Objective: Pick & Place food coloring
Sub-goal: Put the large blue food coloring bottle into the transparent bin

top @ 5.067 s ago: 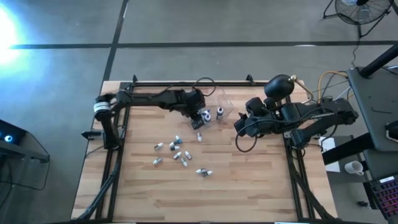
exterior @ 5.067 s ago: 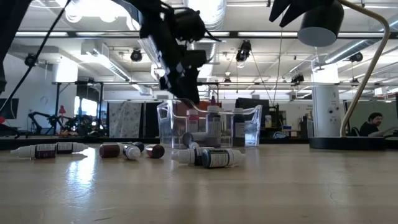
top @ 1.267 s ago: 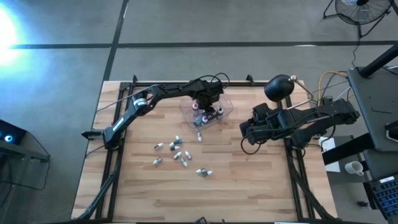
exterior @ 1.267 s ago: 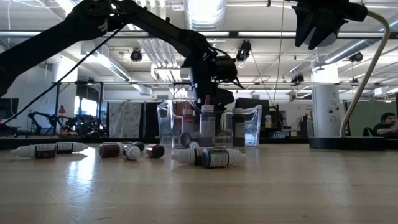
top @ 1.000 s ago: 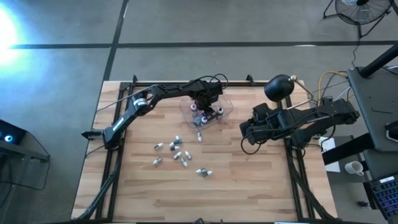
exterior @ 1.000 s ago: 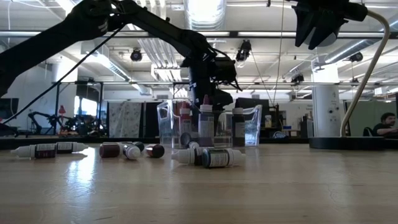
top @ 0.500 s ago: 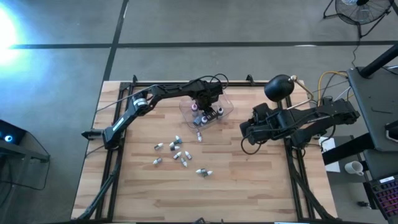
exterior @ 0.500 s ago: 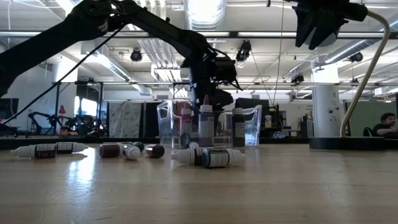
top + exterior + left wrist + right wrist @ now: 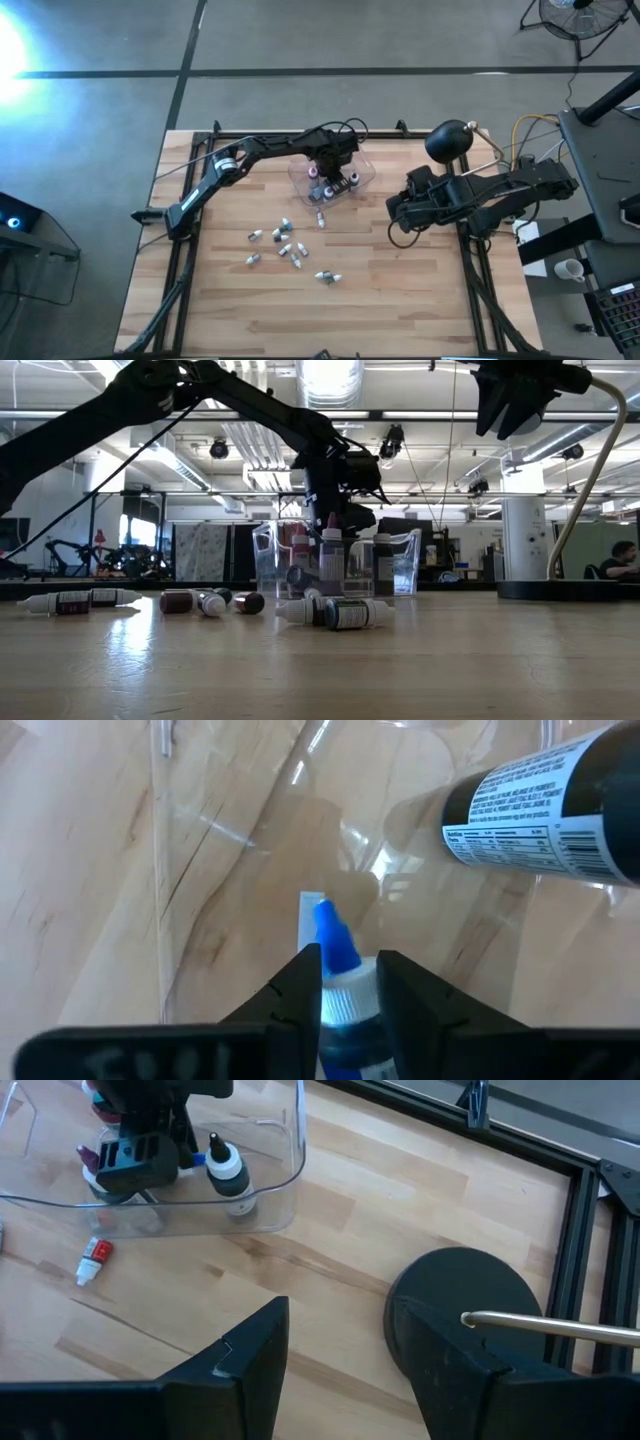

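Note:
The clear plastic tub (image 9: 366, 172) stands at the far middle of the table, with a few food coloring bottles in it. One is dark-bodied (image 9: 560, 805); one stands upright (image 9: 226, 1172). My left gripper (image 9: 326, 172) reaches down into the tub and is shut on a blue-tipped bottle (image 9: 338, 942). Several more bottles (image 9: 285, 242) lie loose on the table nearer me, and one red-labeled bottle (image 9: 91, 1263) lies just outside the tub. My right gripper (image 9: 340, 1370) is open and empty, hovering over the table's right side. My left gripper pinches the blue-tipped bottle at its whitish collar (image 9: 345, 1002) between its two fingers (image 9: 300, 985). The fingers come from above, pointing down, and lie across the bottle. Its blue tip points sideways, along the tub's floor. The bottle's body is hidden between the fingers.
A black lamp with a round base (image 9: 460, 1305) and domed head (image 9: 450, 140) stands at the far right, close to my right arm. A black frame (image 9: 300, 133) runs along the table's edges. The nearest part of the table (image 9: 320, 320) is bare wood.

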Robot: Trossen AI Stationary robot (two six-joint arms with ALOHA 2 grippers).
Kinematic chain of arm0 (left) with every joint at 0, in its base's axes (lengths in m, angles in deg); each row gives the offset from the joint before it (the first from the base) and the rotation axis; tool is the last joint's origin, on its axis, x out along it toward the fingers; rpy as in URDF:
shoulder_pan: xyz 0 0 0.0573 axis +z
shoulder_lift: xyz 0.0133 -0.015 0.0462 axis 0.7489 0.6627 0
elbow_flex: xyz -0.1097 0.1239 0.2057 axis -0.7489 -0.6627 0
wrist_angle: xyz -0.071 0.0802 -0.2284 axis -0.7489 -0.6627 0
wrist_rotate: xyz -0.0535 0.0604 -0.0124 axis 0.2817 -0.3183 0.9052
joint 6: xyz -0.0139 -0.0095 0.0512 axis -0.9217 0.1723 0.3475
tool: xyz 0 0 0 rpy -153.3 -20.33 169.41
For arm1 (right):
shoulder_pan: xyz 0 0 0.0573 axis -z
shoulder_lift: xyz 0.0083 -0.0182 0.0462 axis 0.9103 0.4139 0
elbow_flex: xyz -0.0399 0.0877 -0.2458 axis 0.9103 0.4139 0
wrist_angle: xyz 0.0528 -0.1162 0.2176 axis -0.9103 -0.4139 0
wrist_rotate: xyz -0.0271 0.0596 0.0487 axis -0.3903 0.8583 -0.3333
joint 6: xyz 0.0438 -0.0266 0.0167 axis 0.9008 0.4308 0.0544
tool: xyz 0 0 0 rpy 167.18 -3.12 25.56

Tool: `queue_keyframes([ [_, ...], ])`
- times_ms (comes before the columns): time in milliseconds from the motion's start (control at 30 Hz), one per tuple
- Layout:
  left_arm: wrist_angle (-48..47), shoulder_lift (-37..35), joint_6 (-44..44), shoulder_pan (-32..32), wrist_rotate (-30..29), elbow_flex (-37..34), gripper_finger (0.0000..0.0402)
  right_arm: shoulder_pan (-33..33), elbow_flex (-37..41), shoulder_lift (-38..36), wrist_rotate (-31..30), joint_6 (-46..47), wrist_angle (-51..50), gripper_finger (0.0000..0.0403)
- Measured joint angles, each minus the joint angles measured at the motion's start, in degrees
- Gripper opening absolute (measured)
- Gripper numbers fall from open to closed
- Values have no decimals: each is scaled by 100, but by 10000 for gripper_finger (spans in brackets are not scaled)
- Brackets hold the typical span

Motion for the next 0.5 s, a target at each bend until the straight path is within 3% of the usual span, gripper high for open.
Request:
queue_keyframes([
  [267, -35, 7, 2, 2, -8, 45, 5, 2, 2, 0, 0, 24, -122, 176],
  [500, -58, 9, 121, 2, -16, 66, 1, 2, 2, 0, 0, 24, -140, 176],
])
